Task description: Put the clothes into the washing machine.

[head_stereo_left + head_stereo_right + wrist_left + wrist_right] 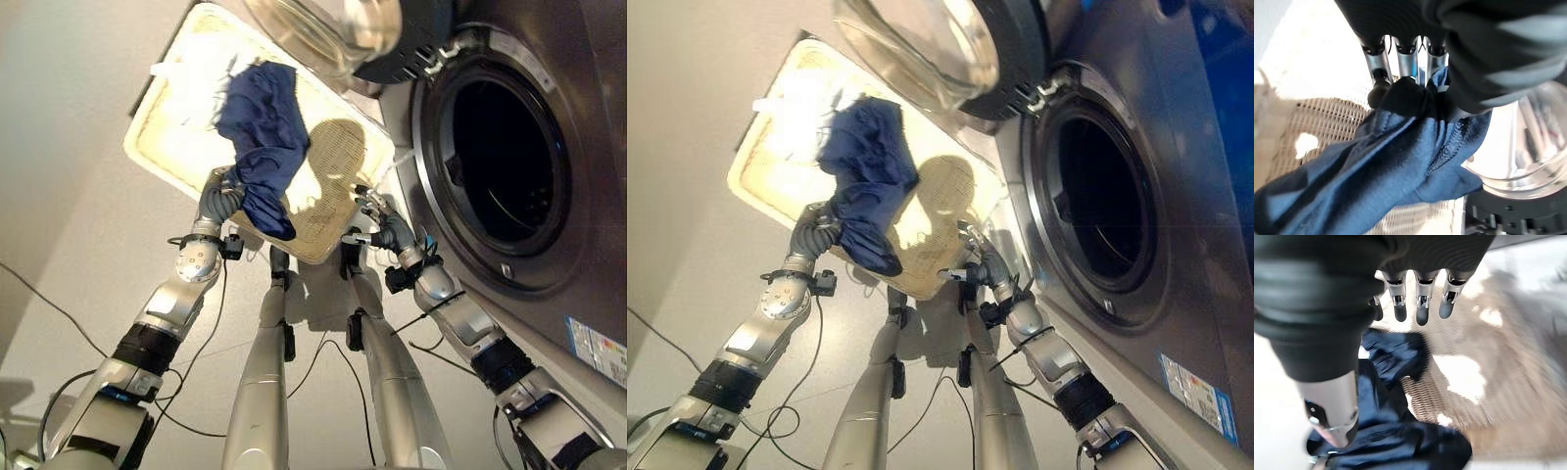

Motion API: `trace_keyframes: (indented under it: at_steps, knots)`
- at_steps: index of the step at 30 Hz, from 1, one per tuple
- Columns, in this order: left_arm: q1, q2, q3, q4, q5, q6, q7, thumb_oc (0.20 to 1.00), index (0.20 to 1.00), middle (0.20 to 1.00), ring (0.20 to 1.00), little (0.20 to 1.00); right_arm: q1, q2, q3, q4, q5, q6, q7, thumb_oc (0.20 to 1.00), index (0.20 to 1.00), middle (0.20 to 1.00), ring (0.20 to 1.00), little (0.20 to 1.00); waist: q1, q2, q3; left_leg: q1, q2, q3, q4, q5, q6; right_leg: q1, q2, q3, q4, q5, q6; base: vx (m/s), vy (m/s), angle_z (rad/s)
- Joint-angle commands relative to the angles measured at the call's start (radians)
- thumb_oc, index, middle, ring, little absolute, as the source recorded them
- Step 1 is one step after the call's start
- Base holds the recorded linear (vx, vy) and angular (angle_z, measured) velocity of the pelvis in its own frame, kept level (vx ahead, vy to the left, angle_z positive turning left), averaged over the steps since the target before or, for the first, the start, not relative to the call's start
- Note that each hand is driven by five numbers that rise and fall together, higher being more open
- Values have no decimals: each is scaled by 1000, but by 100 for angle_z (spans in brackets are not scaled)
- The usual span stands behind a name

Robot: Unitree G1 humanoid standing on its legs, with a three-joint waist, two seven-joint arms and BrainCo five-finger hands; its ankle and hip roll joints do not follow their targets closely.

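A dark blue garment (260, 127) hangs from my left hand (223, 196) over the cream wicker laundry basket (181, 147). In the left wrist view the fingers (1400, 54) curl round a bunched fold of the blue cloth (1400, 166). My right hand (377, 220) hovers at the basket's near corner, beside the washing machine; its fingers (1420, 308) are straight and hold nothing. Past them lie the blue garment (1396, 357) and the basket's woven floor (1484, 382). The machine's round drum opening (500, 166) gapes dark at the right.
The machine's glass door (333, 29) stands swung open above the basket's far end. The grey machine front (588, 274) fills the right side. Pale floor (69, 225) lies left of the basket.
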Motion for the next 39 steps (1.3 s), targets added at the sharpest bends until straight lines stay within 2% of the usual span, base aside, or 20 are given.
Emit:
trace_keyframes:
  at_steps: [1, 2, 5, 6, 10, 14, 17, 18, 23, 27, 30, 31, 33, 35, 36, 37, 38, 39]
  knots:
    - [-23, -22, -8, -122, -96, -73, -165, 200, 200, 200, 200, 200, -42, -40, -13, -49, -93, 19, -8, 1000, 1000, 1000, 1000, 1000, 9, 58, 2, 7, -70, 15, -16, 6, 35, 65, -30, -16, 39, -44, 105, -35, -13, 9]
    - [-25, -26, -21, -158, -132, -64, -209, 200, 200, 200, 200, 200, -61, -48, -7, -40, -73, 42, 5, 1000, 1000, 1000, 1000, 1000, 14, 61, 2, 13, -73, 12, -14, 4, 37, 72, -32, -18, 41, -45, 106, -38, -13, 9]
    - [-30, -34, -47, -201, -190, -64, -280, 200, 200, 200, 200, 200, -83, -55, 0, -28, -42, 59, 1, 1000, 1000, 1000, 1000, 1000, 18, 62, 2, 25, -75, 12, -17, 4, 40, 84, -36, -21, 38, -43, 107, -28, -3, 9]
    - [-40, -43, -71, -224, -242, -68, -338, 200, 200, 200, 200, 200, -100, -57, 13, -8, -66, 65, -9, 1000, 1000, 1000, 1000, 1000, 18, 62, 2, 34, -73, 16, -26, 5, 41, 90, -37, -21, 34, -39, 108, -25, 13, 9]
    - [-63, -63, -109, -282, -336, -54, -441, 200, 200, 200, 200, 200, -121, -67, 42, 4, -158, 95, -16, 1000, 1000, 1000, 1000, 1000, 10, 62, 2, 60, -70, 30, -56, 12, 42, 106, -35, -12, 13, -27, 111, -26, 30, 4]
    - [-90, -79, -138, -318, -457, -8, -529, 200, 200, 200, 200, 200, -161, -86, 92, 31, -389, 132, -65, 1000, 1000, 1000, 1000, 1000, 3, 58, 2, 74, -70, 46, -62, 7, 44, 117, -35, -3, -3, -18, 112, -13, 18, -4]
    - [-106, -88, -147, -337, -514, 22, -560, 200, 200, 200, 200, 200, -189, -95, 118, 39, -470, 153, -78, 1000, 1000, 1000, 1000, 1000, 0, 58, 2, 74, -70, 53, -65, 9, 44, 115, -36, 2, -7, -12, 113, -25, 17, -6]
    - [-116, -100, -155, -350, -575, 45, -607, 200, 200, 200, 200, 200, -223, -106, 144, 52, -573, 180, -84, 1000, 1000, 1000, 1000, 1000, -2, 60, 2, 75, -70, 57, -66, 8, 44, 116, -35, 8, -9, -10, 113, -26, 19, -5]
    - [-121, -129, -149, -386, -716, 95, -698, 200, 200, 200, 200, 200, -288, -135, 217, 69, -734, 202, -24, 1000, 1000, 1000, 1000, 1000, 0, 64, 2, 82, -70, 65, -68, 5, 42, 121, -39, 16, -14, -9, 116, -14, 21, -4]
    - [-124, -135, -145, -396, -838, 156, -762, 200, 200, 200, 200, 200, -328, -150, 268, 72, -711, 169, -25, 1000, 1000, 1000, 1000, 1000, 4, 67, 2, 90, -73, 62, -69, 3, 39, 130, -44, 17, -19, -8, 119, 0, 0, 0]
    - [-117, -147, -145, -396, -935, 222, -806, 200, 200, 200, 200, 200, -346, -144, 280, 62, -664, 127, -44, 1000, 1000, 1000, 1000, 1000, 6, 66, 2, 93, -74, 61, -68, 0, 38, 132, -47, 17, -22, -8, 119, 0, -5, 1]
    - [-115, -158, -151, -393, -999, 268, -819, 200, 200, 200, 200, 200, -359, -134, 288, 50, -624, 111, -47, 1000, 1000, 1000, 1000, 1000, 6, 64, 2, 93, -75, 62, -68, -1, 37, 131, -48, 16, -25, -6, 120, -1, -12, 4]
    - [-115, -171, -155, -389, -1037, 294, -819, 200, 200, 200, 200, 200, -369, -121, 296, 41, -590, 97, -41, 1000, 1000, 1000, 1000, 1000, 5, 63, 2, 94, -76, 64, -68, -3, 36, 131, -48, 16, -27, -5, 120, 0, 0, 0]
    - [-117, -200, -169, -372, -1090, 325, -812, 200, 200, 200, 200, 200, -381, -91, 311, 31, -530, 85, 9, 1000, 1000, 1000, 1000, 1000, 0, 60, 2, 94, -75, 68, -68, -3, 35, 129, -46, 19, -28, -5, 118, 0, 0, 0]
    - [-120, -205, -172, -367, -1098, 325, -812, 200, 200, 200, 200, 200, -383, -84, 316, 33, -517, 87, 25, 1000, 1000, 1000, 1000, 1000, -1, 60, 2, 94, -75, 68, -68, -3, 34, 129, -45, 19, -29, -5, 117, 0, 0, 0]
    - [-127, -222, -177, -352, -1134, 328, -835, 200, 200, 200, 200, 200, -388, -68, 335, 34, -455, 95, 105, 1000, 1000, 1000, 1000, 1000, -4, 58, 2, 95, -75, 71, -68, -3, 33, 130, -43, 21, -32, -4, 115, 0, 0, 0]
    - [-127, -223, -176, -351, -1135, 328, -836, 200, 200, 200, 200, 200, -388, -68, 336, 34, -449, 98, 108, 1000, 1000, 1000, 1000, 1000, -5, 58, 2, 95, -75, 71, -68, -3, 33, 130, -43, 21, -33, -4, 115, 0, 0, 0]
    - [-126, -230, -178, -346, -1151, 319, -851, 200, 200, 200, 200, 200, -386, -61, 348, 35, -403, 106, 154, 1000, 1000, 1000, 1000, 1000, -6, 59, 2, 101, -75, 72, -68, -6, 32, 137, -42, 22, -34, -8, 114, 6, 34, -4]
